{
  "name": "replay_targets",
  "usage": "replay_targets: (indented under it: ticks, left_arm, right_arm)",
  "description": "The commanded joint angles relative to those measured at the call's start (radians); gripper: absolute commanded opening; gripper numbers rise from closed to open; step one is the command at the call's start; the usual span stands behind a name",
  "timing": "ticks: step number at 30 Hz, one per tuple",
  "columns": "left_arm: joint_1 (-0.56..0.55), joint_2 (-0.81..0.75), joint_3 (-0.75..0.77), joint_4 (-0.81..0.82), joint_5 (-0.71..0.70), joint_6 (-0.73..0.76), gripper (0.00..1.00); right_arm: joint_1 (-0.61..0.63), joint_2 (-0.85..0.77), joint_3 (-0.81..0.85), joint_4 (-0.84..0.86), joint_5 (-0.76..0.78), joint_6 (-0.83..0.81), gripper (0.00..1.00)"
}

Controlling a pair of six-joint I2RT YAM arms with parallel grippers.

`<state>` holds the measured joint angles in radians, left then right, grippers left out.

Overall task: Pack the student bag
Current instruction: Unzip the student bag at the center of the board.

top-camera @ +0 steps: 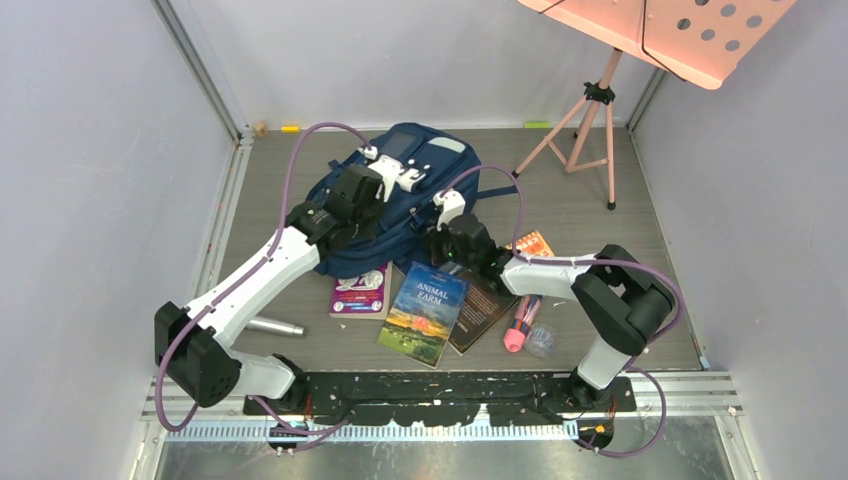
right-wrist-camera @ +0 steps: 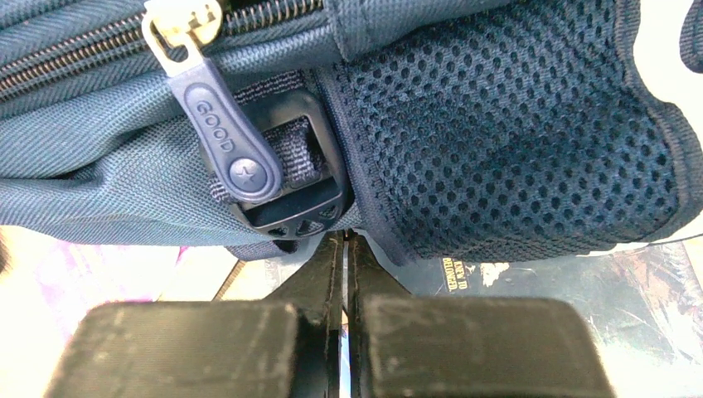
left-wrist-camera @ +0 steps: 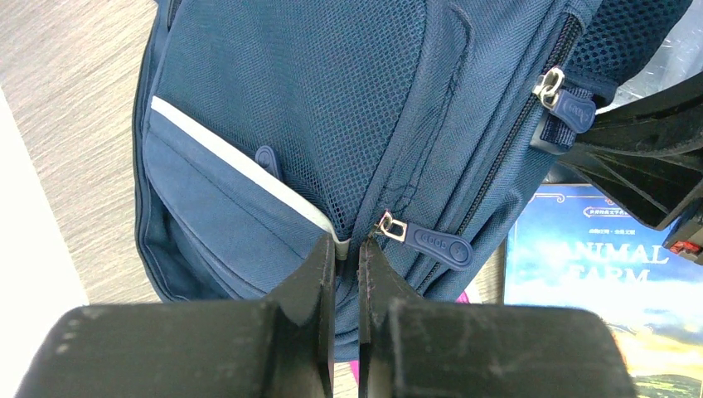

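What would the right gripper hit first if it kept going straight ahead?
Most likely the black strap buckle on the student bag, beside its mesh side pocket, right at the right gripper tips. They may already touch; depth is unclear.

This is a robotics laboratory cell, not a home or a classroom. Plain pale lilac-grey wall panels close the space on three sides, held in bare silver aluminium frame bars. The work surface is a grey wood-pattern table top. At its near edge a black perforated metal mounting plate carries two white-and-black robot arms with loose purple cables. A pink perforated metal music stand on a tripod stands at the back right. A navy blue fabric backpack and several paperback books lie on the table between the arms.
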<state>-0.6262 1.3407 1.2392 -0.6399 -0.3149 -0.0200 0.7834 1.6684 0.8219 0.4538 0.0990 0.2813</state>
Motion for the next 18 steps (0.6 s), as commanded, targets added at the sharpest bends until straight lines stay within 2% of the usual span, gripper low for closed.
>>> replay_targets:
  ticks: [1, 18]
  left_arm:
    - [0.004, -0.006, 0.026, 0.110, -0.035, -0.024, 0.00]
    - [0.007, 0.038, 0.034, 0.098, 0.002, -0.077, 0.00]
  right_arm:
    - [0.015, -0.061, -0.001, 0.000, 0.040, -0.029, 0.00]
    - [0.241, -0.105, -0.005, 0.009, 0.175, 0.004, 0.00]
